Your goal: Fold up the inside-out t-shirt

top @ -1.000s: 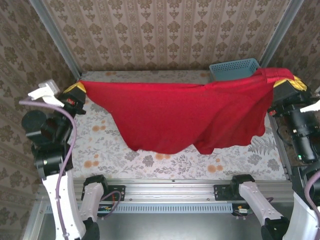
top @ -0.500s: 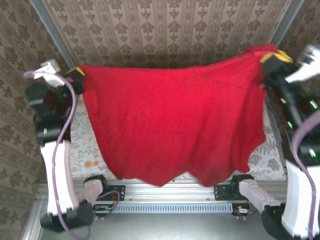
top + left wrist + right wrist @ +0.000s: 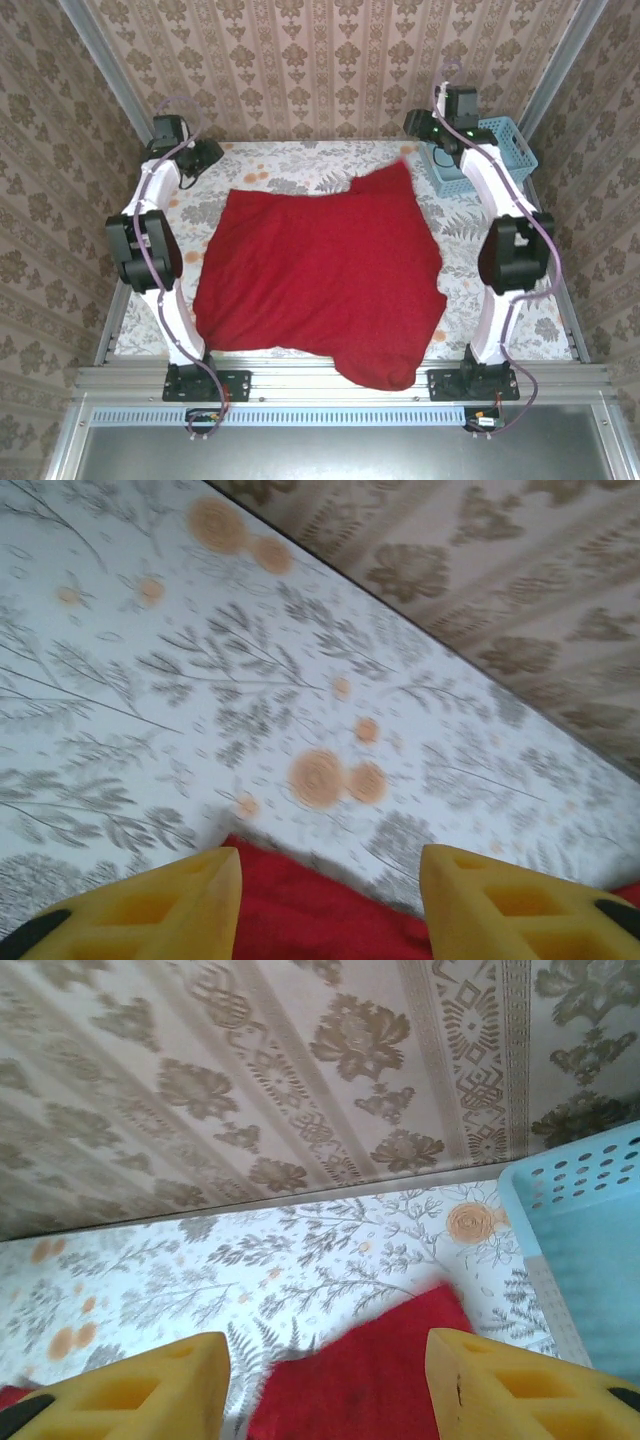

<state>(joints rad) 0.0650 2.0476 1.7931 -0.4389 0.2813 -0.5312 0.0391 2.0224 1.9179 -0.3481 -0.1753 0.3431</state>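
Note:
The inside-out t-shirt [image 3: 320,270], plain red, lies spread over the middle of the floral table [image 3: 250,170]. Its near hem hangs over the front edge. Its far right corner [image 3: 398,175] looks blurred. My left gripper [image 3: 208,155] is at the table's far left, just beyond the shirt's far left corner. In the left wrist view, this gripper [image 3: 328,865] is open, with the shirt [image 3: 320,920] edge below the gap. My right gripper [image 3: 420,123] is at the far right. It [image 3: 328,1345] is open, above the shirt [image 3: 370,1380] corner, holding nothing.
A light-blue plastic basket [image 3: 500,140] stands at the back right corner, right beside my right arm, and appears at the right edge of the right wrist view as basket [image 3: 590,1250]. Patterned walls close in the back and both sides. A metal rail [image 3: 340,385] runs along the front.
Both grippers held the shirt stretched in the air, then carried it toward the back and let go. The shirt now lies on the table, and both jaws have opened.

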